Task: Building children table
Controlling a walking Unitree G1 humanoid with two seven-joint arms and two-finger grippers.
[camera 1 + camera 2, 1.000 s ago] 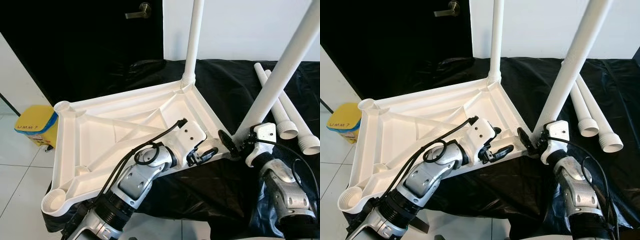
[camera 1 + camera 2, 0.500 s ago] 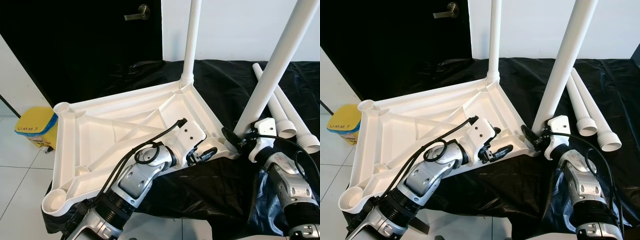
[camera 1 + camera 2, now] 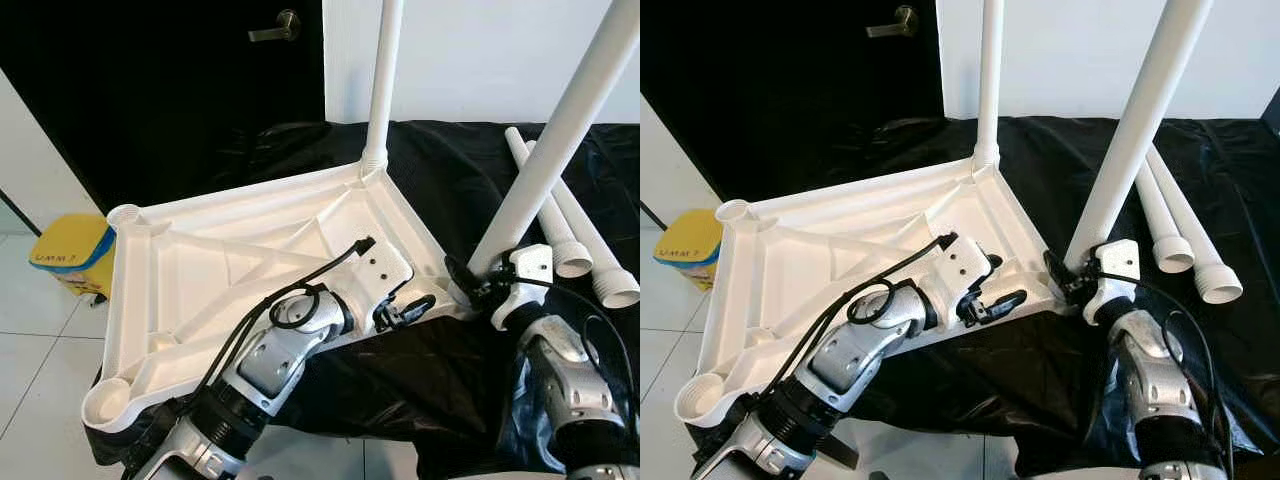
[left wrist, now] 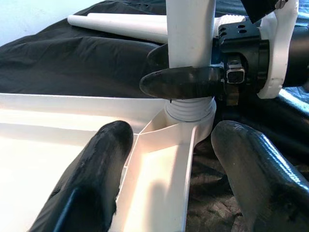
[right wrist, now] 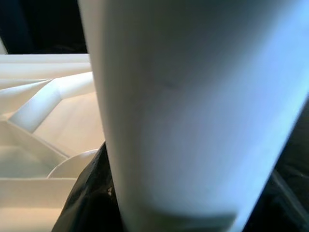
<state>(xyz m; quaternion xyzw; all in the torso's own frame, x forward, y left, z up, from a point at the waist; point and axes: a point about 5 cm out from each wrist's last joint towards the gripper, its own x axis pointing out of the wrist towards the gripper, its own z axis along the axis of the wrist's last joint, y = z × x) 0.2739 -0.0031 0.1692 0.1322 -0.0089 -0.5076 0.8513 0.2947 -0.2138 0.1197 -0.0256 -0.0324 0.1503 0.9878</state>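
Nearest the camera, the left pincer [image 3: 403,312] sits at the near right corner of the upturned white tabletop [image 3: 230,270], its black fingers [image 4: 96,164] apart and straddling the corner rib just below the socket. Just beside it, the right pincer [image 3: 1065,280] is clamped on the base of a white leg [image 3: 1130,130], whose ribbed end meets that corner socket while the tube stands upright. Judging by that stance, the leg is square to the socket; pushing it home at a slant could jam the ribbed end or tip the tabletop, which rests on slack black cloth [image 3: 450,170]. Farther back, a second leg [image 3: 383,80] stands upright in the far corner. Two spare legs [image 3: 1180,215] lie on the cloth to the right.
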